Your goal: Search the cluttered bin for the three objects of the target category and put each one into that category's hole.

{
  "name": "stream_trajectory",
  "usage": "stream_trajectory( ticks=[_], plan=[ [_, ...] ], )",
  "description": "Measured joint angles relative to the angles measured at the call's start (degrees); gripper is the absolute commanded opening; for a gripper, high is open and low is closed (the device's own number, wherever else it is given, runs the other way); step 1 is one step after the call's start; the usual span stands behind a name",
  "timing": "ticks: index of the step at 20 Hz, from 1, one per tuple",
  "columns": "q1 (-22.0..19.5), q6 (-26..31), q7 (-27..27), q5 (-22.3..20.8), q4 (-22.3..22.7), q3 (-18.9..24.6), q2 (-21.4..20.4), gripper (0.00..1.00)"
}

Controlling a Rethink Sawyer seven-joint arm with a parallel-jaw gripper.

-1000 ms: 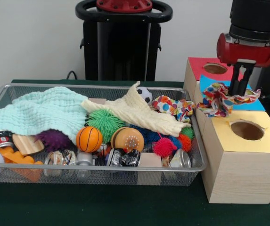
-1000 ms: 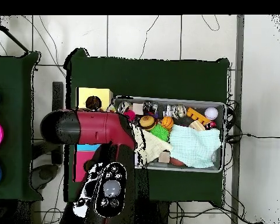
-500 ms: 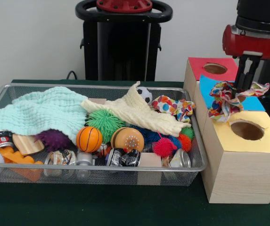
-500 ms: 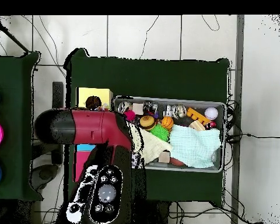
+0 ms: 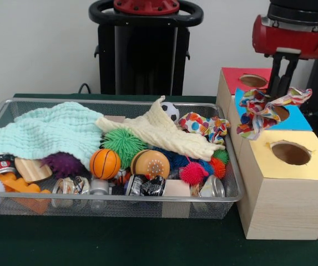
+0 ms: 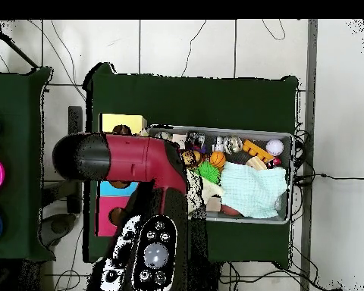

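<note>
Holding: pincer (image 5: 281, 91) clenched on multicoloured spotted fabric strip (image 5: 261, 111), upper right, above blue-topped hole (image 5: 281, 112).
Handling: light, limp, likely snagging; grip bunched middle.

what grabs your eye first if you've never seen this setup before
The red and black gripper stands out first: it hangs above the blue-topped box, shut on a bright patterned cloth that dangles near that box's hole. Next comes the wire bin to the left in the front view, crammed with a mint towel, a cream cloth, spiky balls and a small basketball.
</note>
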Motion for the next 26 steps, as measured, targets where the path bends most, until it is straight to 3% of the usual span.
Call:
stream_trajectory(
  ticks=[8,26],
  plan=[
    [-1.4,0.3,0.0,0.0,-0.5,0.0,-0.3,0.0],
    [-0.1,0.3,0.0,0.0,-4.4,0.0,1.8,0.0]
  ],
)
